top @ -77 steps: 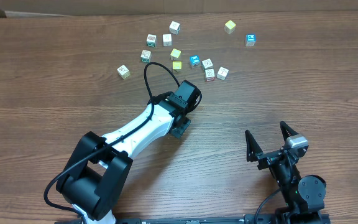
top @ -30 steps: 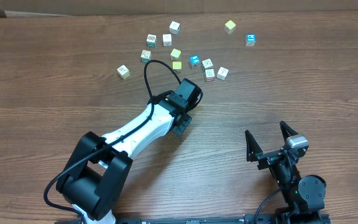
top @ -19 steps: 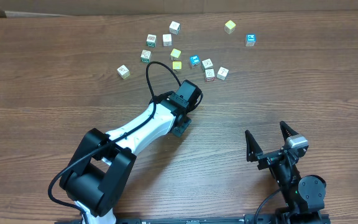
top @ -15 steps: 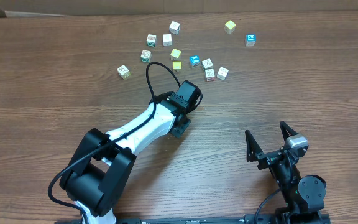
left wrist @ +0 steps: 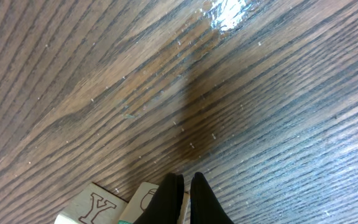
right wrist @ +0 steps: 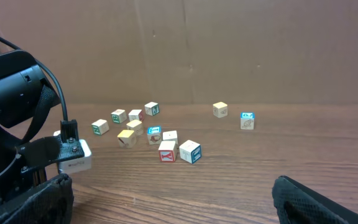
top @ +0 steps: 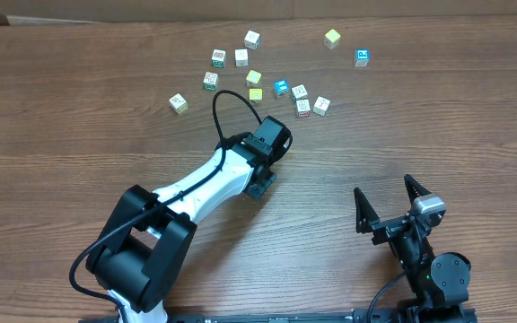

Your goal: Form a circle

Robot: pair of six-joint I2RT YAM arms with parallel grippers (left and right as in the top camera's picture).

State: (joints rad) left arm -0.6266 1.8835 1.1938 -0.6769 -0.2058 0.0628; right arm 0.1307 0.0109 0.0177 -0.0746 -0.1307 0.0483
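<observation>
Well, from my seat the job looks started but not provably finished. On the left, the left gripper (left wrist: 187, 186) has its fingers pressed together with nothing between them, tips low over the surface (left wrist: 241, 93). Just to the left of those tips sits what I take for the circle (left wrist: 114, 208), though the left wrist view gives me only a corner of it. I can see a Y-printed cube (left wrist: 95, 205) and, touching its right side, a green-edged cube (left wrist: 143, 196) tucked against the nearer finger. Whether finger and cube actually touch I cannot tell. The rest of the cluster runs off the bottom of the picture, so I cannot say if the ring is closed. From overhead the arm hides that spot.

Farther out, beyond the left gripper, the loose cubes (top: 256, 94) lie scattered in a ragged band, well apart from its tips. A whitish cube (top: 179, 104) sits off to the gripper's left and a knot of four cubes (top: 302, 107) to its right. A yellow cube (top: 332, 38) and a blue-faced cube (top: 362, 57) lie farthest right. None of these makes any round shape.

The right gripper (top: 388, 205) sits near its base, fingers spread wide and empty, well apart from every cube.

My read: at most a small ring is gathered at the left gripper. What remains is to confirm it is closed, or to nudge a last cube in.
</observation>
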